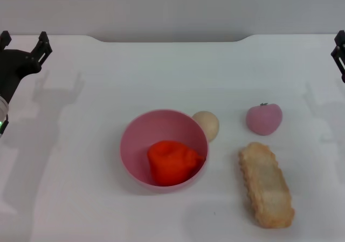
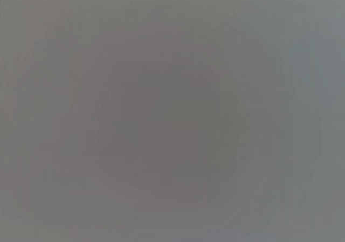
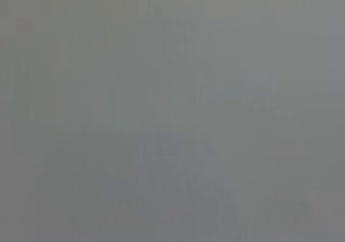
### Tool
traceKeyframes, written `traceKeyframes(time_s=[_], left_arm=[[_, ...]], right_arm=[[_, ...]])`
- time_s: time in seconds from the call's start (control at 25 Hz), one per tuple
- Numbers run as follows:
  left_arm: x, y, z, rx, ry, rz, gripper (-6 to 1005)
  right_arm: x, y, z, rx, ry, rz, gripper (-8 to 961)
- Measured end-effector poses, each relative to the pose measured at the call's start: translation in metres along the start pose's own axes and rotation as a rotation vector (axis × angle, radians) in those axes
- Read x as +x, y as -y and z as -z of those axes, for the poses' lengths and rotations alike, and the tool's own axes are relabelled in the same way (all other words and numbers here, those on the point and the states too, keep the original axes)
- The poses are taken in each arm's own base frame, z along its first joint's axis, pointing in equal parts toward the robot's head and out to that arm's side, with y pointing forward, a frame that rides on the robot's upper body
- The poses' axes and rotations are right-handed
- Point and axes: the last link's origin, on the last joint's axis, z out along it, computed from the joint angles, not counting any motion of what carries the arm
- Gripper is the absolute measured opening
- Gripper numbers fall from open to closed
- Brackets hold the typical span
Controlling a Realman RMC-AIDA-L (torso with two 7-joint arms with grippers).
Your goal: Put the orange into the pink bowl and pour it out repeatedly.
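No writing shows on anything. My left end effector (image 1: pixel 22 41) hovers at the far left edge, fingers spread apart, holding nothing. My right end effector (image 1: pixel 339 50) sits at the far right edge; it is open. The orange (image 1: pixel 172 161) lies inside the pink bowl (image 1: pixel 139 130), upright on the white surface (image 1: pixel 81 199).

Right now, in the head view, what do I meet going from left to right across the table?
left gripper → pink bowl holding the orange → small beige ball → pink-purple fruit → right gripper.
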Motion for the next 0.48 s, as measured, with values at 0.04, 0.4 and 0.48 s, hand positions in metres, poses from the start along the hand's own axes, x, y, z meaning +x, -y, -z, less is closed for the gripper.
traceKeyframes(time_s=[0.04,0.4,0.48], left_arm=[[0.000,0.000,0.000,0.000,0.000,0.000,836],[0.000,-0.010,0.001,-0.044,-0.052,-0.008,836],[0.000,-0.010,0.001,-0.044,-0.052,-0.008,836]], right_arm=[[0.001,0.000,0.001,0.001,-0.004,0.001,786],[0.008,0.003,0.004,0.000,-0.034,0.015,786],[0.009,0.004,0.004,0.001,-0.036,0.017,786]])
